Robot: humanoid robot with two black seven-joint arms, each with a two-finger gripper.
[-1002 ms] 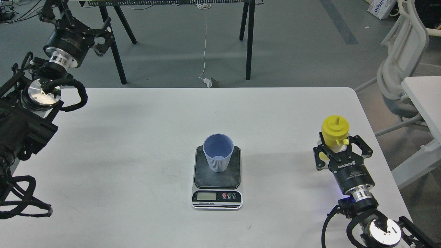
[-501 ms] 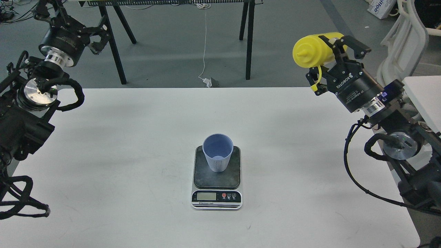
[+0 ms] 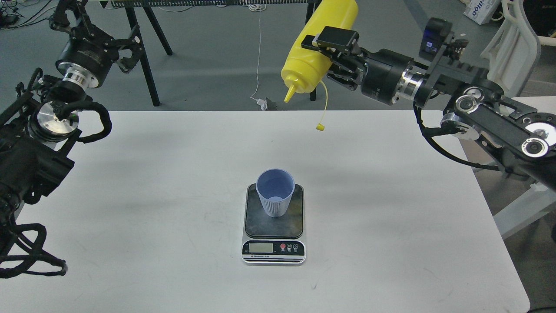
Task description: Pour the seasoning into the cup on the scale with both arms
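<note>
The light blue-grey cup [image 3: 275, 191] stands upright on the dark plate of the scale [image 3: 273, 226] at the table's middle front. My right gripper [image 3: 331, 48] is shut on the yellow seasoning bottle [image 3: 317, 48], held high above the table's far edge, tilted with its nozzle pointing down and left. Its small tip cap [image 3: 320, 127] dangles on its tether. The nozzle is well above and behind the cup. My left gripper [image 3: 126, 50] is raised at the far left, off the table, empty, with its fingers spread.
The white table [image 3: 173, 195] carries only the scale and cup. Black trestle legs [image 3: 147, 56] stand behind it on the grey floor. A white chair [image 3: 508, 74] and another white table edge [image 3: 534, 117] are at the right.
My right arm has lifted the bottle from the table's right side, swung it left toward the middle and tipped it nozzle-down. The left arm has barely moved.
</note>
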